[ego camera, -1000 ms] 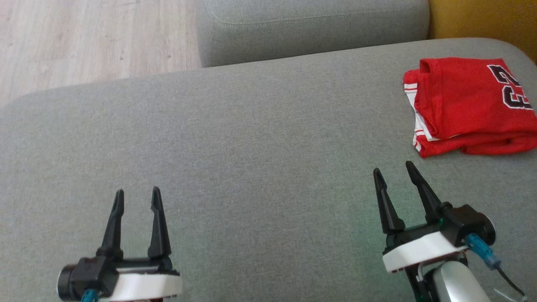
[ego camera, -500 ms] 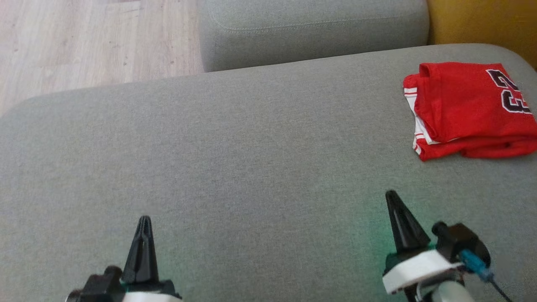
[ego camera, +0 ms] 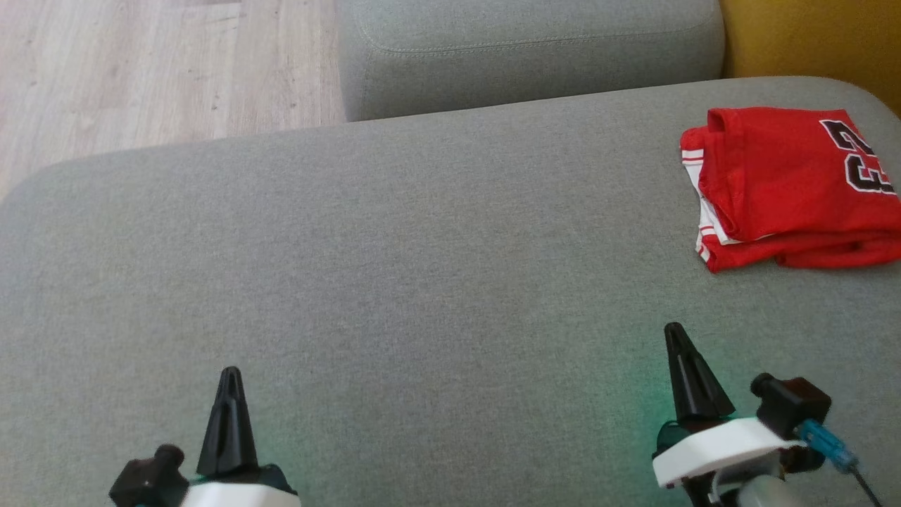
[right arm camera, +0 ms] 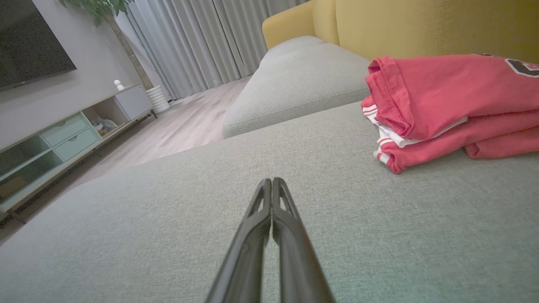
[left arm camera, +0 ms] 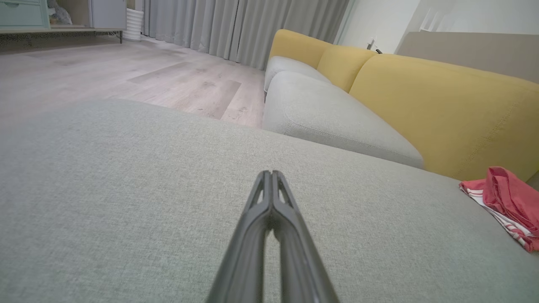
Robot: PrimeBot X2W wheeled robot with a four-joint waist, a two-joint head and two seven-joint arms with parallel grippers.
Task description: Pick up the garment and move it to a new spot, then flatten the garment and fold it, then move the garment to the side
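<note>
The large grey seat cushion (ego camera: pixel 422 246) takes most of the head view, with wooden floor (ego camera: pixel 155 70) at the upper left and a yellow backrest (ego camera: pixel 809 35) at the upper right. The red jersey (ego camera: pixel 781 183) (black numbers with a white outline on it) lies folded at the right edge of the frame, its white-striped hems stacked on its left side. At the lower left, the left gripper (ego camera: pixel 230 377) has its fingers pressed together and holds nothing. The right gripper (ego camera: pixel 674 332), at the lower right, is the same and well apart from the jersey. I judge that the last step, moving the jersey aside, looks done, so the next move probably asks only that both arms avoid the fold.
</note>
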